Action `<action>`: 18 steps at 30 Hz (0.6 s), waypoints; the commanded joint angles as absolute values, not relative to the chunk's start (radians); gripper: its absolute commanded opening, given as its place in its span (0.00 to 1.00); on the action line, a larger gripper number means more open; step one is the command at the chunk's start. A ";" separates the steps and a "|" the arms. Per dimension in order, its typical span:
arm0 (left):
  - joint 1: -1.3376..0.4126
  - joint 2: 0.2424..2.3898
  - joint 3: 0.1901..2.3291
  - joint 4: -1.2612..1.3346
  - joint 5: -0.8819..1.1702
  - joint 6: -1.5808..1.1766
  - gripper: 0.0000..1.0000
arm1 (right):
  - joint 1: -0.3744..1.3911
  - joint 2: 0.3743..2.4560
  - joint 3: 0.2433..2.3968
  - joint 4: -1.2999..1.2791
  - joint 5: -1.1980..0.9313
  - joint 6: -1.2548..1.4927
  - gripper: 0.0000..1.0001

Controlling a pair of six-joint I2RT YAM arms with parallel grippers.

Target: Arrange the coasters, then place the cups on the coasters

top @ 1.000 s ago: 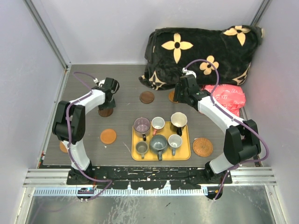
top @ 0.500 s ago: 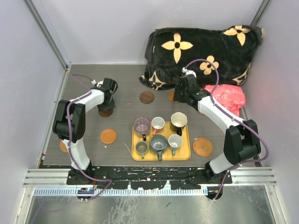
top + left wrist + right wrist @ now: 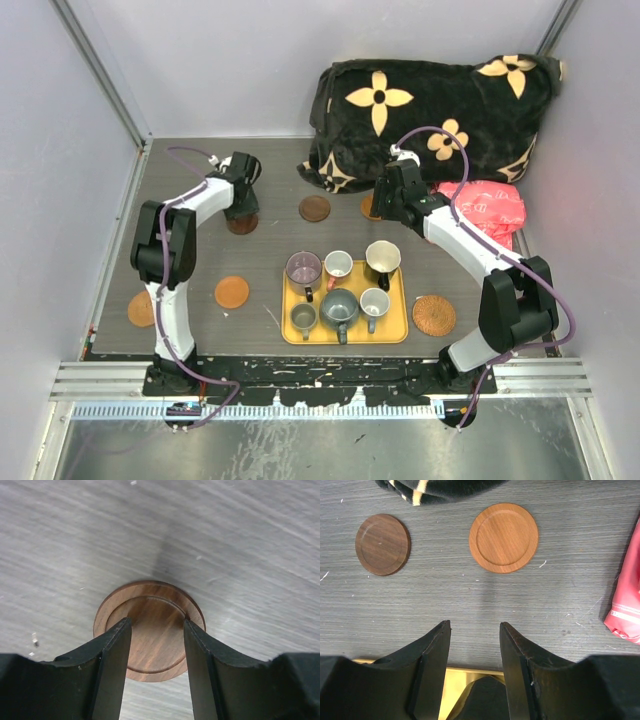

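Coaster (image 3: 152,602) in dark brown beneath left claw (image 3: 156,622), jaws parted over it, right claw (image 3: 474,625) released, above table (image 3: 570,605).

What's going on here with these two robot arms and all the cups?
The left gripper is down over a dark brown coaster, its fingers part open and overlapping the disc rather than clamping it. The right gripper hovers open and holds nothing. All six cups sit on the yellow tray, and no coaster bears a cup yet.
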State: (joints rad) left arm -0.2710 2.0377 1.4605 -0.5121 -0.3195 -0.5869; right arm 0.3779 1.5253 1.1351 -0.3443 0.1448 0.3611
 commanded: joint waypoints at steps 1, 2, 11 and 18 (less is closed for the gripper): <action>-0.310 2.131 1.500 -0.505 -0.248 -0.599 0.49 | 0.382 1.526 1.152 -0.311 0.155 0.347 0.50; -0.315 2.142 1.517 -0.509 -0.248 -0.601 0.49 | 0.383 1.526 1.155 -0.312 0.156 0.347 0.50; -0.343 2.244 1.691 -0.554 -0.226 -0.600 0.48 | 0.382 1.525 1.163 -0.324 0.166 0.342 0.50; -0.358 2.277 1.741 -0.565 -0.215 -0.607 0.48 | 0.382 1.522 1.167 -0.333 0.173 0.337 0.50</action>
